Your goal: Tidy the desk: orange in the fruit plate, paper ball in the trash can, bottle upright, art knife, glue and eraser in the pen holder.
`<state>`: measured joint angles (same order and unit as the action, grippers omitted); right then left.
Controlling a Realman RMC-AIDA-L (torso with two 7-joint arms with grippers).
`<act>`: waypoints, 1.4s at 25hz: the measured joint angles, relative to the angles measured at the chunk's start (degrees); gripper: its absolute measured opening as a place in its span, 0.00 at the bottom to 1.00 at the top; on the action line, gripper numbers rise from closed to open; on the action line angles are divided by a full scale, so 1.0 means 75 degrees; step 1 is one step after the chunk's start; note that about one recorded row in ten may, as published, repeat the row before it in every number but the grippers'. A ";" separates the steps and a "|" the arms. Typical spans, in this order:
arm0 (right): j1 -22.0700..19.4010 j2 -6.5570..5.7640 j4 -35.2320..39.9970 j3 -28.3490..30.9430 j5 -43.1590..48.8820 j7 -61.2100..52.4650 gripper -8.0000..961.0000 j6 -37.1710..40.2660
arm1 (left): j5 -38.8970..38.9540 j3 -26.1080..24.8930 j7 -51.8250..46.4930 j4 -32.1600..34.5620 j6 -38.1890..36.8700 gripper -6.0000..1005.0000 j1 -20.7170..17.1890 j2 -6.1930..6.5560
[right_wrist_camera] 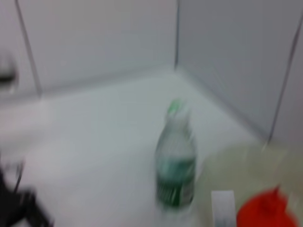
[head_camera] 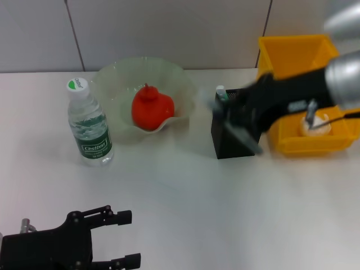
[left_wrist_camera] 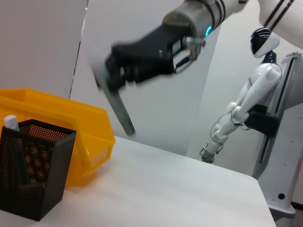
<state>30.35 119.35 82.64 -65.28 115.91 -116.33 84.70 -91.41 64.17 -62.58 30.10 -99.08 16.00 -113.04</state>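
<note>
Head view shows the desk [head_camera: 185,197] with the bottle [head_camera: 89,125] standing upright at the left, white cap on top, its green label reading "Cestbon" in white letters; beside it sits the fruit plate [head_camera: 121,76], pale green with a wavy rim, and the orange [head_camera: 152,108] rests inside it; right of the plate stands the pen holder [head_camera: 228,140], black mesh, with a white-capped stick poking from its back corner, too small to name for certain; the trash can [head_camera: 292,56] stands against the holder's right side, and a pale crumpled lump, likely the paper ball [head_camera: 316,125], lies in it; the right gripper [head_camera: 239,121] hangs over the pen holder, blurred; a grey strip-like thing slants down from it, seen also in the left wrist view, but whether the claw grips it, and how wide the claw stands, I cannot tell; the left gripper [head_camera: 126,239] sits low at the near left edge of the desk, its two fingers spread apart and holding nothing; left wrist view also shows a white humanoid robot [left_wrist_camera: 253,94] standing beyond the desk; no other writing is legible.
</note>
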 joint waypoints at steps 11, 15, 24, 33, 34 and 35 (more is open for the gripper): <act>-0.0345 -0.0047 -0.1672 0.1521 -0.1926 0.1564 0.17 -0.1071 | -0.0002 -0.0001 -0.0043 -0.0009 0.0005 0.81 -0.0001 0.0023; -0.0053 -0.0094 -0.2511 0.1655 -0.1912 0.1896 0.17 -0.1417 | -0.0008 -0.0001 -0.0012 -0.0025 0.0005 0.81 -0.0001 0.0025; 0.0662 -0.0119 -0.4006 0.1632 -0.1927 0.2654 0.18 -0.2242 | -0.0096 -0.0001 -0.0002 -0.0041 0.0020 0.81 -0.0001 0.0025; 0.1255 -0.0089 -0.5059 0.1554 -0.1888 0.3178 0.18 -0.3000 | -0.0096 -0.0001 -0.0042 -0.0040 0.0010 0.81 -0.0001 0.0025; 0.1274 -0.0077 -0.5157 0.1553 -0.1888 0.3293 0.18 -0.3043 | -0.0096 -0.0001 -0.0051 -0.0041 0.0010 0.81 -0.0001 0.0025; 0.1274 -0.0077 -0.5157 0.1553 -0.1888 0.3293 0.18 -0.3043 | -0.0096 -0.0001 -0.0059 -0.0041 0.0009 0.81 -0.0001 0.0025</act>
<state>39.90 118.78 43.96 -53.63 101.75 -91.64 61.87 -92.13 64.16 -63.02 29.79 -99.01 16.00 -112.85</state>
